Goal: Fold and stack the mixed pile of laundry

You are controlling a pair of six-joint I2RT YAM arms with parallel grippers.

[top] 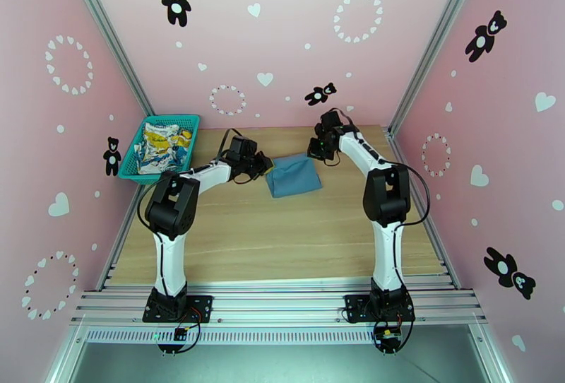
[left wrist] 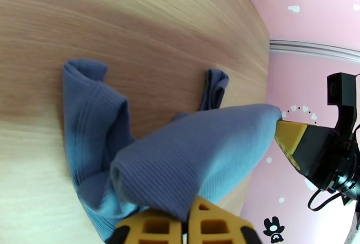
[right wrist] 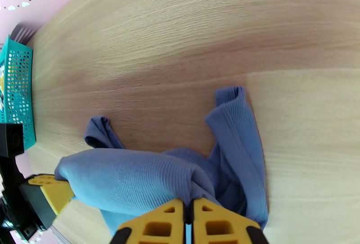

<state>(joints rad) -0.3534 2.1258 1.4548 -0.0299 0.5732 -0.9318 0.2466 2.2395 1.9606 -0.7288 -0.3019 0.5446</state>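
- dusty-blue tank top (top: 293,176) sits toward the far middle of the wooden table (top: 282,243), between the two grippers; we see it bunched, not flat
- left gripper (left wrist: 186,211): yellow fingers nearly together, with ribbed blue fabric running into the slit between them, so we read it as pinched on the tank top's left side
- right gripper (right wrist: 188,209): same picture, fingers almost touching, with a fold of the tank top caught at their tips
- in both wrist views we see a raised ridge of fabric spanning from one gripper to the other, off the wood
- the rest of the garment drapes down onto the table, with two strap ends lying flat on the wood beyond the ridge
- white printed cloth (top: 161,149), yellow and blue on it, lies crumpled inside the teal mesh basket (top: 185,120) at the far-left corner of the table, well apart from the tank top
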